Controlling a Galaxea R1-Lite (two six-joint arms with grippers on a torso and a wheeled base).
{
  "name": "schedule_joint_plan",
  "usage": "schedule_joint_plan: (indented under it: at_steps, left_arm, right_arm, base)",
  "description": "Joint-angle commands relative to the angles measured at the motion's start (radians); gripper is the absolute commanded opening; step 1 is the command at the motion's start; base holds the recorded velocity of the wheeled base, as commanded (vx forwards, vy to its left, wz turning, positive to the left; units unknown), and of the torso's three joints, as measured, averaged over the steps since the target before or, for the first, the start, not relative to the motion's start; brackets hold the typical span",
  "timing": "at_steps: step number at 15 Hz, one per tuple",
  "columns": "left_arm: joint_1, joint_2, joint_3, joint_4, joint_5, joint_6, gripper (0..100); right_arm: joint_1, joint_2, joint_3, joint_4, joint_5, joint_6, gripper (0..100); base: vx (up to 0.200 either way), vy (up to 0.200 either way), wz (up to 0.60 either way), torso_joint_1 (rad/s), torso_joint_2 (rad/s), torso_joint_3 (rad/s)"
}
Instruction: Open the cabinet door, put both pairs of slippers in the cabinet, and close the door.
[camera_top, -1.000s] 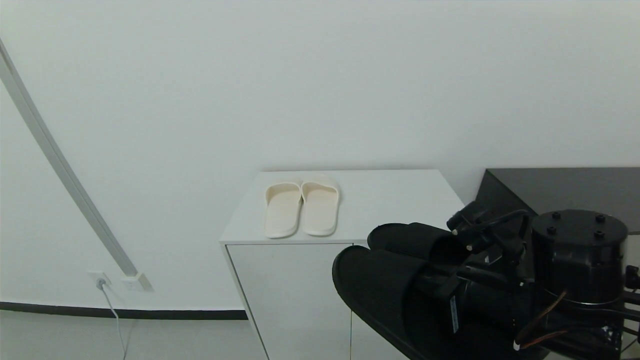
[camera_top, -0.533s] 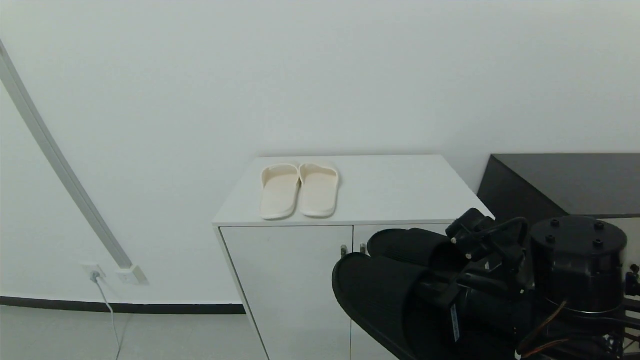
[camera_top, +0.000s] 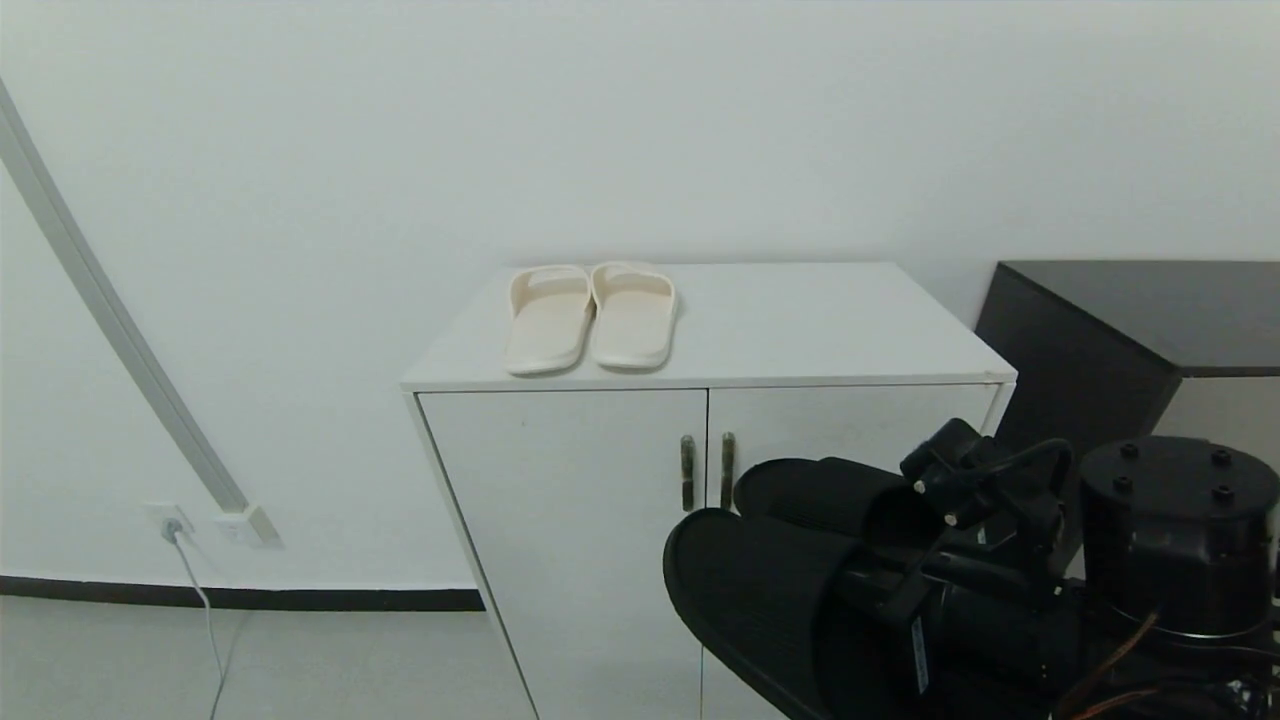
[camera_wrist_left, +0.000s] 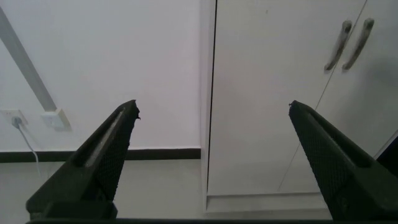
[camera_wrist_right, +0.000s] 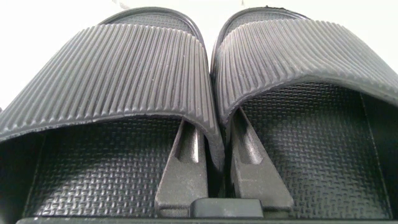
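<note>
A white cabinet (camera_top: 560, 520) stands against the wall with both doors shut and two vertical handles (camera_top: 706, 471) at the middle seam. On its top lies a cream pair of slippers (camera_top: 590, 316), side by side. A black ribbed pair of slippers (camera_top: 770, 570) hangs in front of the right door, low at the right. My right gripper (camera_top: 890, 575) is shut on it; its fingers (camera_wrist_right: 183, 171) reach under the straps and pinch the two inner walls together (camera_wrist_right: 214, 124). My left gripper (camera_wrist_left: 213, 108) is open and empty, facing the cabinet's left door (camera_wrist_left: 273, 99) and left side.
A black piece of furniture (camera_top: 1130, 320) stands just right of the cabinet. On the wall to the left runs a slanted grey conduit (camera_top: 110, 310) down to a socket with a plugged cable (camera_top: 190, 560). Bare floor (camera_top: 250, 670) lies left of the cabinet.
The head camera has moved: the whole picture shifted, so the cabinet sits higher and its doors and handles have come into sight. The right gripper keeps its hold on the black slippers.
</note>
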Motion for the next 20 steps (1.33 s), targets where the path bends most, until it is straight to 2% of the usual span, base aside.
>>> schedule_joint_plan:
  at_steps: [1, 12, 18, 20]
  left_arm:
    - [0.000, 0.001, 0.000, 0.000, 0.001, 0.000, 100]
    - [0.000, 0.001, 0.000, 0.000, 0.001, 0.000, 100]
    - [0.000, 0.001, 0.000, 0.000, 0.001, 0.000, 100]
    - [0.000, 0.001, 0.000, 0.000, 0.001, 0.000, 100]
  right_arm:
    - [0.003, -0.002, 0.003, 0.000, 0.000, 0.000, 0]
    - [0.006, 0.006, 0.011, 0.000, 0.001, 0.001, 0]
    - [0.008, 0.011, 0.018, 0.000, 0.001, -0.004, 0]
    - [0.009, 0.011, 0.021, 0.000, 0.004, -0.004, 0]
  base:
    - [0.000, 0.000, 0.00, -0.188, 0.51, 0.315]
    - [0.000, 0.000, 0.00, -0.144, 0.48, 0.334]
    - [0.000, 0.000, 0.00, -0.047, 0.44, 0.381]
    - [0.000, 0.000, 0.00, -0.001, 0.06, 0.045]
